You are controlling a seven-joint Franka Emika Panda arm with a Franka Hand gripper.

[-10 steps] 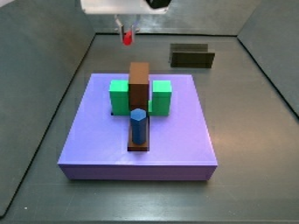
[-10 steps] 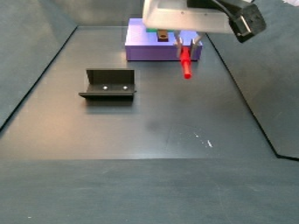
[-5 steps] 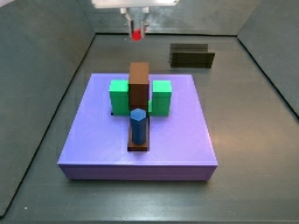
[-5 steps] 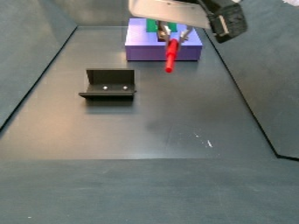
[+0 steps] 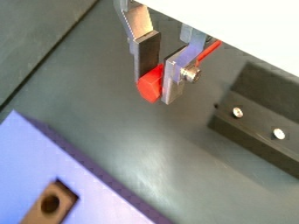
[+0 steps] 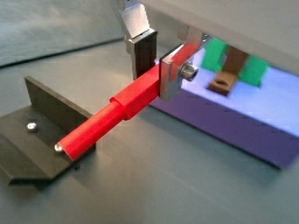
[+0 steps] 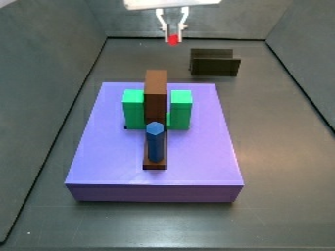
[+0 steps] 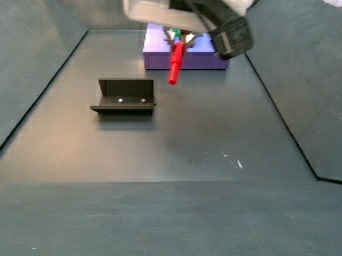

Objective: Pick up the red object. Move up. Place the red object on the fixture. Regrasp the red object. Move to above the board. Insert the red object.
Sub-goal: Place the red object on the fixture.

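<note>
Wrist view, looking down past the gripper [image 5: 162, 72]: silver fingers [image 5: 142, 39] clenched on the peg [image 5: 152, 85], red end showing between the dark pads. Fixture [image 5: 261, 122] on the grey floor [image 5: 117, 149], near the gripper but apart from it. Corner of the board [image 5: 47, 188] showing, with a brown socket in its surface.

Wrist view along the peg [image 6: 111, 118]: gripper [image 6: 158, 63] grasping one end of the red rod, remainder projecting free toward the fixture [image 6: 47, 131], tip in line with its base; contact cannot be told. Board [image 6: 239, 118] just beyond the fingers, carrying green blocks [image 6: 216, 57] and the brown bar [image 6: 239, 68].

Side view from the board's near edge: gripper [image 7: 171, 26] high at 12 o'clock from the board [image 7: 157, 147], clear of the floor, closed on the peg [image 7: 171, 39], which points away from the camera. Fixture [image 7: 215, 63] at 3 o'clock from the peg, nearby. On the board: brown bar [image 7: 156, 93] between two green blocks [image 7: 133, 108], blue peg [image 7: 155, 142] upright at the bar's 6 o'clock side.

Side view from the opposite end: gripper [image 8: 187, 38] in front of the board [image 8: 187, 55], holding the peg [image 8: 175, 62] tilted, lower tip in the air. Fixture [image 8: 124, 97] at 8 o'clock from the peg, well apart, standing on the floor [image 8: 174, 150].
</note>
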